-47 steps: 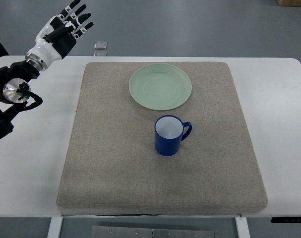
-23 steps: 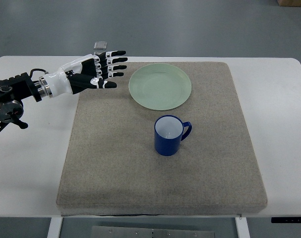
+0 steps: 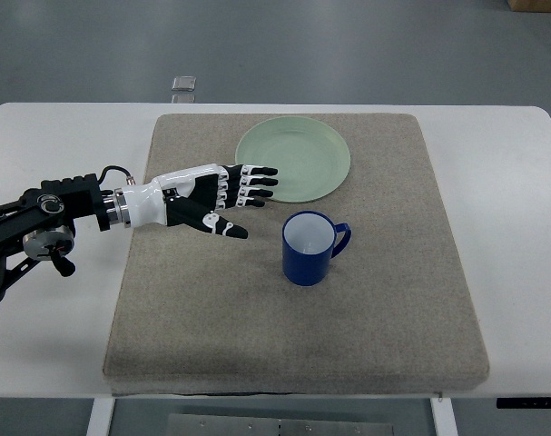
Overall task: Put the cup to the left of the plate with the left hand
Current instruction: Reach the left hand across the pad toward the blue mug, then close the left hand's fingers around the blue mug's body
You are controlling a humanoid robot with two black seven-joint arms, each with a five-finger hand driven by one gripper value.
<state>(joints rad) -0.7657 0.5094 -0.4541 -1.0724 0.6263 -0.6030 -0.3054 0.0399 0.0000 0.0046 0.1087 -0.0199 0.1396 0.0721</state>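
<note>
A blue cup [image 3: 309, 248] with a white inside stands upright on the grey mat [image 3: 366, 318], its handle pointing right. A pale green plate [image 3: 294, 158] lies on the mat behind it. My left hand [image 3: 234, 198] is open, fingers stretched out flat and pointing right, just above the mat. It is left of the cup with a small gap, and its fingertips [image 3: 268, 171] reach the plate's lower left edge. It holds nothing. The right arm is out of view.
The mat lies on a white table [image 3: 502, 173]. A small grey object [image 3: 184, 84] lies on the floor beyond the table's far edge. My left forearm [image 3: 57, 213] crosses the table's left part.
My left hand has swung from the upper left corner down and right over the mat, toward the cup. The cup and plate have not moved.
</note>
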